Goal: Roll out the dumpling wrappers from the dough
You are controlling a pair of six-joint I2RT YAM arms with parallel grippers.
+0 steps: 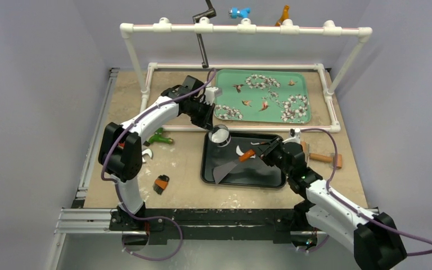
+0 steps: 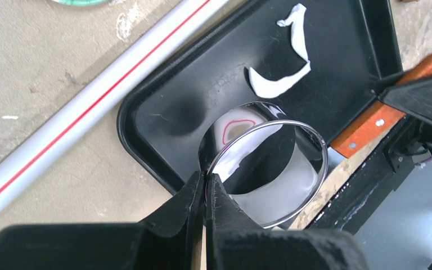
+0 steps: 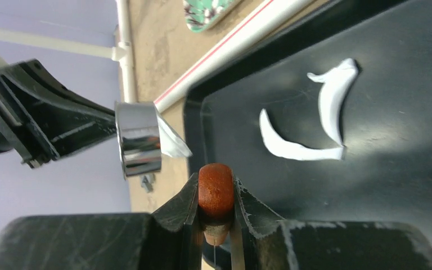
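Observation:
My left gripper [image 1: 214,127] [image 2: 205,181] is shut on the rim of the metal ring cutter [image 1: 221,135] [image 2: 301,197] and holds it above the far left corner of the black tray [image 1: 242,183] [image 2: 174,107]. A thin white piece of dough [image 3: 171,142] sticks out of the ring [image 3: 139,138]; I cannot tell whether it is a whole wrapper. My right gripper [image 1: 257,151] [image 3: 216,190] is shut on the orange wooden handle [image 1: 247,155] [image 3: 216,188] of a scraper, whose grey blade [image 1: 224,170] lies over the tray. A curved white leftover scrap [image 1: 239,151] [image 2: 281,84] [image 3: 309,147] lies in the tray.
A green flowered tray [image 1: 261,95] sits behind, inside a white pipe frame [image 1: 242,128]. A wooden tool [image 1: 323,158] lies right of the black tray. A green toy [image 1: 160,136], a wrench and a small brush [image 1: 161,183] lie on the left.

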